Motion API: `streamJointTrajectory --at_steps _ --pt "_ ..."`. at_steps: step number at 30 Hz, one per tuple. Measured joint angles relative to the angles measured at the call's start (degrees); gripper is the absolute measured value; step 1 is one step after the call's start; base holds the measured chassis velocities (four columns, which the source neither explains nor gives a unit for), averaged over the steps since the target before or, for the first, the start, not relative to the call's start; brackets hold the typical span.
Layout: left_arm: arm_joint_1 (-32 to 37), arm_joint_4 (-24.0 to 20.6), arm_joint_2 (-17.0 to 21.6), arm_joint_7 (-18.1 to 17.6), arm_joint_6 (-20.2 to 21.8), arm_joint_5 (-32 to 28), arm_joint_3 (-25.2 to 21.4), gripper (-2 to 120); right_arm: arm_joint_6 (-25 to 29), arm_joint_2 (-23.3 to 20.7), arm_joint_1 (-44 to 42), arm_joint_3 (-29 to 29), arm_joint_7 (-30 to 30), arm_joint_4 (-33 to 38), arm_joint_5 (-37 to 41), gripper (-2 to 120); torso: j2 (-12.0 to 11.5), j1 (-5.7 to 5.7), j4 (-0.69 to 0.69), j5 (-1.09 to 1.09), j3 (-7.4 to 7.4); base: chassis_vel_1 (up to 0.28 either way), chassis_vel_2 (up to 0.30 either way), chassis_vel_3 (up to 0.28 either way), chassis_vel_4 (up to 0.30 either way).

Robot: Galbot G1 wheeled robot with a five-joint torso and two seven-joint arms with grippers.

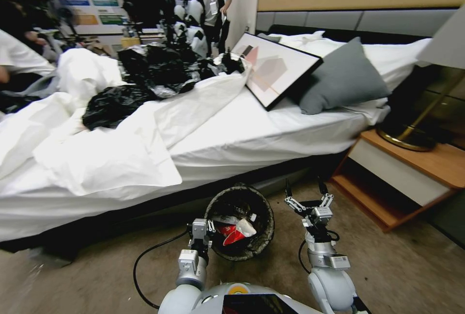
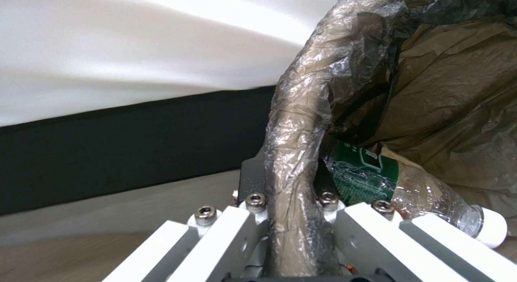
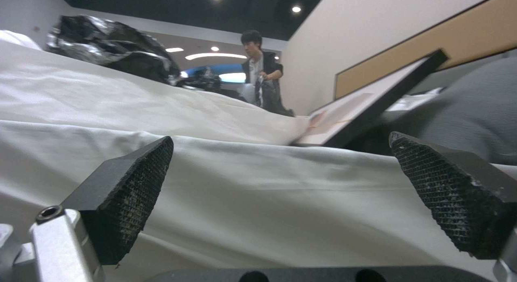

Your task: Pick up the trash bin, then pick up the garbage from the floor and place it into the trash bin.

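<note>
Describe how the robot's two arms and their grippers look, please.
Both arms are grey-white rounded segments carrying small label stickers, each trailed by a black cable. The left gripper has white slatted links with silver screws. The right gripper has silver links and black textured fingers.

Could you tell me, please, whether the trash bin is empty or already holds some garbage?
Not empty: the trash bin holds red-and-white wrappers and a bottle, while the left gripper is shut at its rim.

bed: you see white sheets, close
black bags: on bed, left
framed picture: against grey pillow
nightstand: right
</note>
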Motion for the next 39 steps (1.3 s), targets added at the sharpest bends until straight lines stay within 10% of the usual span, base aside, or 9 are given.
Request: streamJointTrajectory --at_steps 39 --pt "-0.3 0.7 -0.1 0.0 -0.5 0.0 0.1 0 1.0 0.1 -0.5 0.5 -1.5 -0.5 -0.7 100 0.0 0.01 0.00 0.00 0.00 0.089 0.092 0.087 0.084"
